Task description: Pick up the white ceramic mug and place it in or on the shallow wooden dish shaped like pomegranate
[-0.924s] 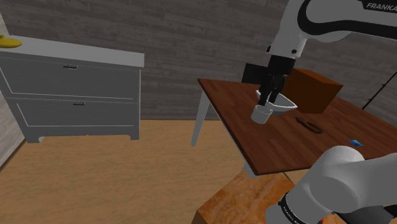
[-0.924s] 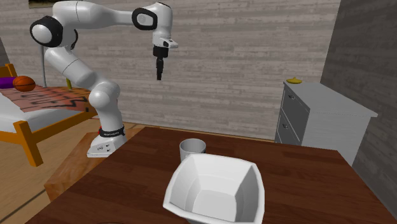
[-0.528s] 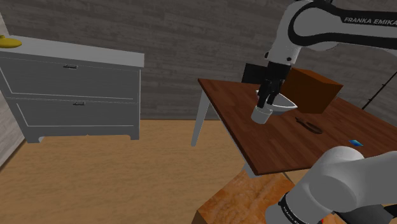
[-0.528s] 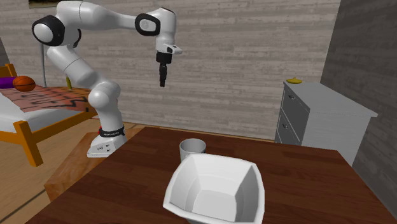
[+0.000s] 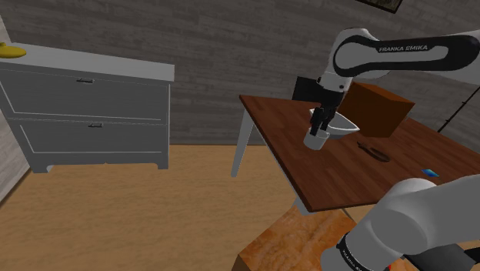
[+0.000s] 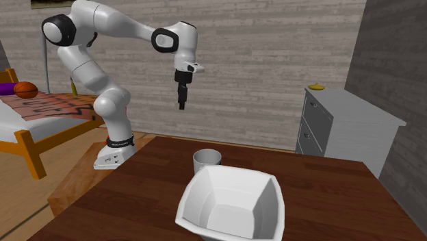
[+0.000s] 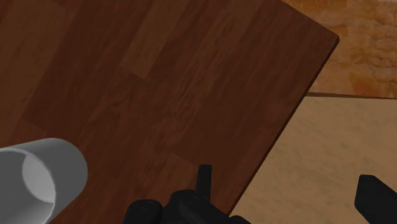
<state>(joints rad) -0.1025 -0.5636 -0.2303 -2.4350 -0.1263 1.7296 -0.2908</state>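
Observation:
A plain white mug [image 6: 206,161] stands upright on the dark wooden table [image 6: 328,198], just behind a white, angular shallow dish [image 6: 231,204]. In the shoulder view the mug [image 5: 315,139] sits at the dish's [image 5: 346,125] near side. My black gripper [image 6: 182,103] hangs well above the table, off to the second exterior view's left of the mug. It is open and holds nothing. In the wrist view the fingers [image 7: 203,181] stand far apart over the table's edge, and the mug [image 7: 38,177] lies off to one side of them.
A brown box [image 5: 378,108] stands on the table behind the dish. A dark ring [image 5: 375,151] and a small blue thing [image 5: 431,172] lie nearer the stand. A grey dresser [image 5: 88,115] with a banana [image 5: 11,51] is at the left. A bed [image 6: 34,116] stands behind the arm.
The arm has swung the gripper lower and toward the second exterior view's right, closer to above the mug. Mug and dish have not moved.

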